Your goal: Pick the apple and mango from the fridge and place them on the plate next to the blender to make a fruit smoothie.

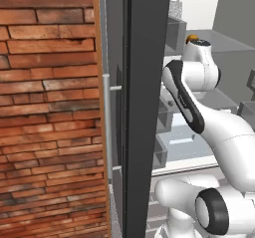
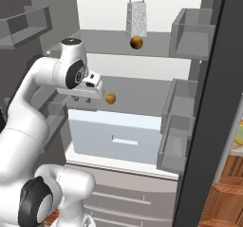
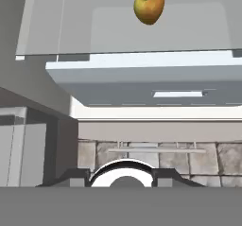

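The fridge stands open, its dark grey door (image 2: 209, 126) on the right and its silver bar handle (image 1: 107, 127) seen from the left. A yellow-green apple (image 3: 149, 4) with an orange blush lies on the middle glass shelf (image 2: 137, 95). In the right base view the apple (image 2: 110, 98) is a short way right of my gripper (image 2: 81, 99), apart from it. The gripper (image 3: 118, 175) is open and holds nothing. A rounder orange-brown fruit (image 2: 136, 42), which I take as the mango, sits on the upper shelf. Only the plate's edge shows, at the far right, and the blender is out of view.
A metal grater (image 2: 136, 19) stands just behind the upper fruit. A pale drawer (image 2: 114, 136) sits under the middle shelf. Grey door bins (image 2: 182, 121) line the right side. A brick wall (image 1: 50, 107) is left of the door. A wooden counter cabinet (image 2: 228, 193) is far right.
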Robot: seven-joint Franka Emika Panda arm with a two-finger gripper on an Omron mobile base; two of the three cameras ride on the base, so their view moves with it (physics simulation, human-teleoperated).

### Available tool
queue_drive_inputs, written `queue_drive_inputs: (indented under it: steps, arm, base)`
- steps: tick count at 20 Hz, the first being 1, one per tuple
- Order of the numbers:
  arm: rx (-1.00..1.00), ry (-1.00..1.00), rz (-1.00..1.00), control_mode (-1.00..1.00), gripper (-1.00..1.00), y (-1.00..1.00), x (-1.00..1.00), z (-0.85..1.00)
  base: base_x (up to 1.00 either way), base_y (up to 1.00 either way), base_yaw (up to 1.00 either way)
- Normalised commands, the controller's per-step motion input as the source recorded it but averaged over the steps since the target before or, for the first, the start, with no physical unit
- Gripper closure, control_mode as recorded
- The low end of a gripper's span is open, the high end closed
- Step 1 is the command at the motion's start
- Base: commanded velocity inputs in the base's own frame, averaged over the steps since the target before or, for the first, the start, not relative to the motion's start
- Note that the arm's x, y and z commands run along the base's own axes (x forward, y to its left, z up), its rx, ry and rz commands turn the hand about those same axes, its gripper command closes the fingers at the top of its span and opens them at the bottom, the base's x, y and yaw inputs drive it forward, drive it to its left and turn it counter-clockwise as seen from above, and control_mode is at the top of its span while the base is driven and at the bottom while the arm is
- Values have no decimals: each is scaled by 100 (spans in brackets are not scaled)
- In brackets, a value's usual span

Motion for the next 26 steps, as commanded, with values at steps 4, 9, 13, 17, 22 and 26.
queue_drive_inputs:
  steps: [4, 9, 13, 17, 22, 26]
  arm:
    - [0, -7, 0, -100, -100, 0, -18, 0]
    - [-2, -19, 0, -100, -100, 0, -15, 10]
    - [-2, -37, 0, -100, -100, -15, -54, 36]
    - [-9, -45, 0, -100, -100, -4, -42, 60]
    - [-4, -34, 0, -100, -100, -2, -28, 73]
    - [0, -21, 0, -100, -100, -1, -17, 86]
  base:
    - [0, 0, 0]
    - [0, 0, 0]
    - [0, 0, 0]
    - [0, 0, 0]
    - [0, 0, 0]
    - [0, 0, 0]
